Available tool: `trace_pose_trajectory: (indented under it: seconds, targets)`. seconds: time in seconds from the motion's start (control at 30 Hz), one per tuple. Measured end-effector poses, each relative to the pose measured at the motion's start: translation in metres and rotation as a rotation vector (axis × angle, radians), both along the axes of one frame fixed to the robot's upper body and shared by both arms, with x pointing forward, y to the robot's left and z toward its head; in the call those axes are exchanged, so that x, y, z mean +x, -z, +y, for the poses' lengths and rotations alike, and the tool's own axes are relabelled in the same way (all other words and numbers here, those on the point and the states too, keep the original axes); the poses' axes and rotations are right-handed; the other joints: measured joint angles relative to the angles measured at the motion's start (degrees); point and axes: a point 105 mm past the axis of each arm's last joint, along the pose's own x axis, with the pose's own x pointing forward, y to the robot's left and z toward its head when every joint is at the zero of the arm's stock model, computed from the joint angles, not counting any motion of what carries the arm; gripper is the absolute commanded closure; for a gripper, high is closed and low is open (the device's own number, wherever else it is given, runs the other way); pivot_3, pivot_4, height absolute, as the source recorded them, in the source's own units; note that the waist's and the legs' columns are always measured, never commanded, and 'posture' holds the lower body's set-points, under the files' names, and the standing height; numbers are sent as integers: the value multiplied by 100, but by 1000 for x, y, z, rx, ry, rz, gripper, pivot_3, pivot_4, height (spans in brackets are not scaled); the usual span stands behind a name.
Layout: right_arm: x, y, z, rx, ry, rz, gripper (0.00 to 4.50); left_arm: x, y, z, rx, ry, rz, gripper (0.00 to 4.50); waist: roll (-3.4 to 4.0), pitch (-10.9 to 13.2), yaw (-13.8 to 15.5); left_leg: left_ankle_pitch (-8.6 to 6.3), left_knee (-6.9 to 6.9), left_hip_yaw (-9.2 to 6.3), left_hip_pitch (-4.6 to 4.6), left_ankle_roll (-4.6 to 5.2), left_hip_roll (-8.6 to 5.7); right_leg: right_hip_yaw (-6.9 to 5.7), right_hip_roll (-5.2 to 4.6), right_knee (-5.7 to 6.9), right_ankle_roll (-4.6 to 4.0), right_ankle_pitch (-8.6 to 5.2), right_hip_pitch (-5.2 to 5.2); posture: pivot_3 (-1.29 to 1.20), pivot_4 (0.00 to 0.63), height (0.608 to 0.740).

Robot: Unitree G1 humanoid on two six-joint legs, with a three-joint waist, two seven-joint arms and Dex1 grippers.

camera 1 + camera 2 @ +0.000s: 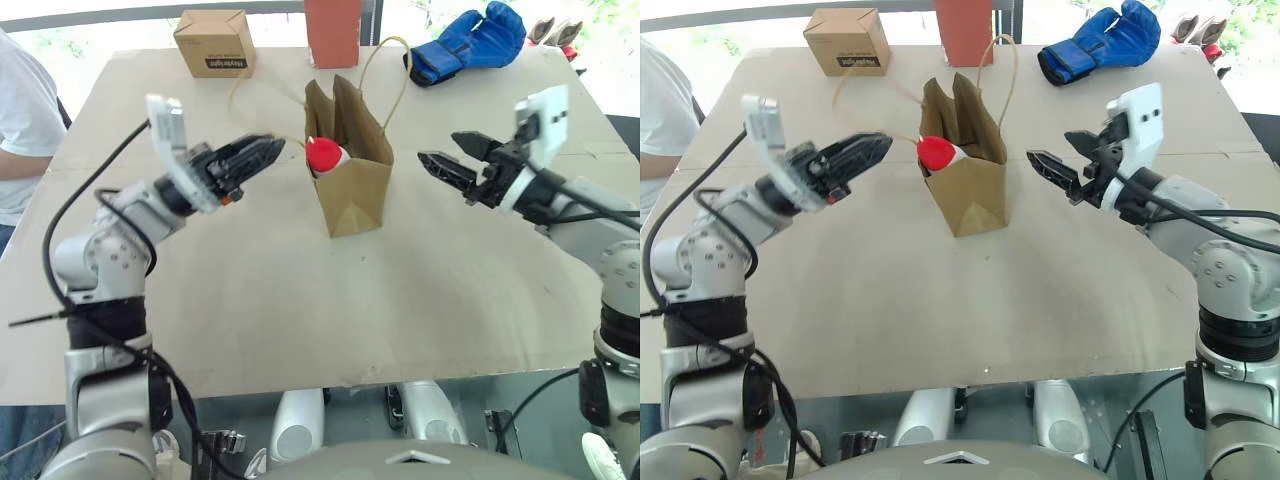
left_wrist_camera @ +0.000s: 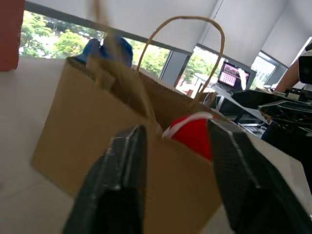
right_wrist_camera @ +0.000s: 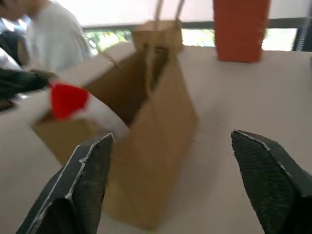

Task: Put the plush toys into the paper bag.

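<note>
The brown paper bag (image 1: 352, 190) stands upright in the middle of the table, mouth open. A white plush toy with a red tip (image 1: 324, 155) pokes out of its left side, red tip up (image 2: 192, 134). One loop handle (image 1: 392, 62) stands up; the other (image 1: 240, 95) droops toward my left gripper. My left gripper (image 1: 268, 152) hovers just left of the bag's mouth, open, with nothing between its fingers (image 2: 124, 165). My right gripper (image 1: 448, 158) hangs to the right of the bag, a short way off, open and empty, pointing at the bag (image 3: 156, 122).
At the table's (image 1: 300, 300) far edge stand a small cardboard box (image 1: 215, 42) and a red-orange box (image 1: 333, 30). A blue boxing glove (image 1: 470, 42) lies at the far right. A person in a white shirt (image 1: 18, 120) sits at the left side.
</note>
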Motion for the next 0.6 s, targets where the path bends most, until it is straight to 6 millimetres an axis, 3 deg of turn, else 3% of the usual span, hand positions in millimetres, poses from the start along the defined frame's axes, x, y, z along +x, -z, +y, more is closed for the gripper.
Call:
trace_pose_trajectory:
  seconds: [0.07,0.17,0.2,0.27,0.37,0.47,0.6]
  targets:
    - [9,19,13,-87,-25,-5,2851,-5,2,12,-9,-29,2,133,0,0,0,0,2,-4,1,-1,2,-4,3,2,0,0,0,0,150,740]
    - [20,36,35,-119,-77,-13,4300,-23,12,22,53,-6,11,0,-1,0,-44,0,2,4,0,0,1,4,1,-2,0,1,0,0,150,740]
    - [26,40,42,-128,-91,-26,4467,-31,24,21,104,16,36,0,0,0,-68,0,2,9,1,0,0,7,-2,-4,0,1,0,0,150,740]
    - [31,43,51,-133,-123,-38,4467,-36,39,14,144,28,63,0,1,1,-37,0,2,2,-3,0,-2,1,-4,-4,0,1,0,0,150,740]
    - [23,40,78,-93,-256,-61,4467,-36,52,-7,198,38,54,0,1,1,66,0,3,-3,-3,-1,-2,-4,-4,0,0,1,1,0,150,740]
    - [11,35,102,-57,-363,-74,4467,-34,52,-21,211,11,16,0,0,-1,68,0,5,-3,-1,-1,-2,-3,-4,4,0,2,3,0,150,740]
    - [7,40,118,-54,-408,-69,4467,-30,56,-24,236,-39,11,0,-1,-1,64,0,5,-3,2,-1,-1,-4,-2,7,0,3,3,0,150,740]
